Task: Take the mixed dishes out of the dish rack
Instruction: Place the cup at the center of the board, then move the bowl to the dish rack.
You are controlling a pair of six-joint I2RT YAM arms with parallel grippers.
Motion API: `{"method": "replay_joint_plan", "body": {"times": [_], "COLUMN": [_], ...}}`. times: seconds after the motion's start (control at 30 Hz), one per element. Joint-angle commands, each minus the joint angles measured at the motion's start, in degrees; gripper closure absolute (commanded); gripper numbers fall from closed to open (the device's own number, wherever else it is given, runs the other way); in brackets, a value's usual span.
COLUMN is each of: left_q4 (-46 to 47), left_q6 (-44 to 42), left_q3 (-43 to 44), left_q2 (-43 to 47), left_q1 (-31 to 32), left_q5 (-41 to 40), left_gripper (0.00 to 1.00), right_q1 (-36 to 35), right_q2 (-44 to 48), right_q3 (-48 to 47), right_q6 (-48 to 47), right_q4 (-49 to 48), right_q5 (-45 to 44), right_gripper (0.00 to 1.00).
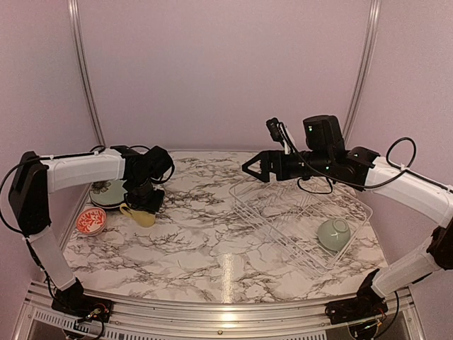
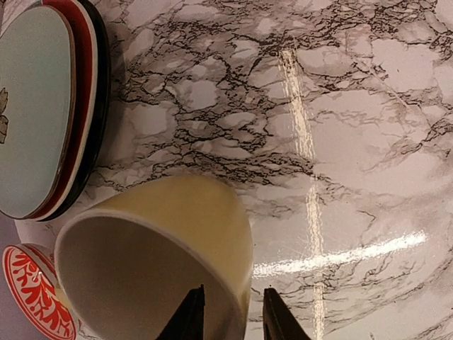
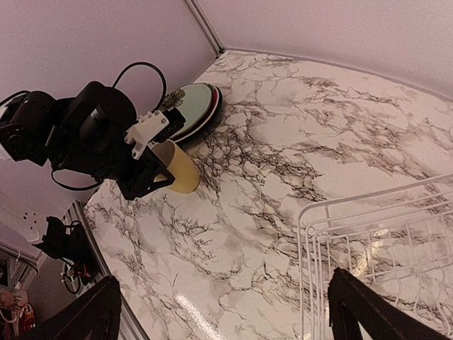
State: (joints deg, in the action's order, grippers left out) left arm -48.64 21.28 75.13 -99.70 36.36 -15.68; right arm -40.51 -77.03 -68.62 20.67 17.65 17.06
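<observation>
The yellow mug (image 1: 141, 214) (image 2: 177, 234) (image 3: 180, 170) rests on the marble table beside the stacked plates (image 1: 107, 191) (image 2: 42, 106) (image 3: 195, 106). My left gripper (image 1: 145, 202) (image 2: 232, 290) straddles the mug's rim, one finger inside and one outside. Its jaws are slightly parted, with a gap beside the wall. The small white-and-red patterned bowl (image 1: 91, 221) (image 2: 32, 294) sits left of the mug. The white dish rack (image 1: 272, 230) (image 3: 375, 193) holds the pale green bowl (image 1: 333, 234). My right gripper (image 1: 249, 168) (image 3: 225, 278) hovers wide open above the rack's far-left corner, holding nothing.
Pale walls close in the table at the back and on both sides. The plate stack lies close to the left wall. A metal rail runs along the near edge.
</observation>
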Motion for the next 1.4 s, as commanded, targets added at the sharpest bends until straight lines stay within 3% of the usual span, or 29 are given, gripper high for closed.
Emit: {"method": "replay_joint_plan", "body": {"times": [0.0, 0.33, 0.57, 0.73, 0.87, 1.03, 1.2, 1.37], "left_q4": [-0.13, -0.22, 1.97, 5.54, 8.86, 13.98, 18.59, 16.17], "left_q6": [-0.54, 0.08, 1.04, -0.14, -1.46, -1.00, -0.31, -0.96], "left_q3": [1.76, 2.07, -0.60, -3.70, -6.19, -10.24, -16.41, -19.14], "left_q2": [0.95, 7.30, 18.30, 27.02, 33.39, 40.98, 47.10, 50.00], "left_q1": [-0.32, -0.32, -0.24, -0.21, -0.15, -0.15, -0.15, -0.15], "left_q5": [-0.53, 1.07, 2.49, 6.51, 9.77, 13.95, 19.11, 17.18], "left_gripper": [0.65, 0.41, 0.18, 0.12, 0.06, 0.02, 0.01, 0.01], "right_q1": [0.48, 0.55, 0.65, 2.02, 7.66, 16.45, 18.53, 21.41], "right_q2": [0.11, 0.31, 2.51, 5.85, 9.37, 10.70, 10.50, 10.25], "right_q3": [-0.15, -0.78, -0.92, 0.66, 4.09, 7.79, 10.95, 15.10], "right_q6": [-0.60, -1.59, -4.14, -2.72, 0.93, 6.62, 10.61, 11.04], "right_q4": [1.12, 3.67, 12.92, 22.65, 29.23, 35.18, 38.07, 35.57], "right_q5": [-1.56, -3.54, -14.44, -23.81, -27.23, -24.65, -23.35, -21.74], "right_gripper": [0.02, 0.01, 0.01, 0.01, 0.01, 0.02, 0.02, 0.01]}}
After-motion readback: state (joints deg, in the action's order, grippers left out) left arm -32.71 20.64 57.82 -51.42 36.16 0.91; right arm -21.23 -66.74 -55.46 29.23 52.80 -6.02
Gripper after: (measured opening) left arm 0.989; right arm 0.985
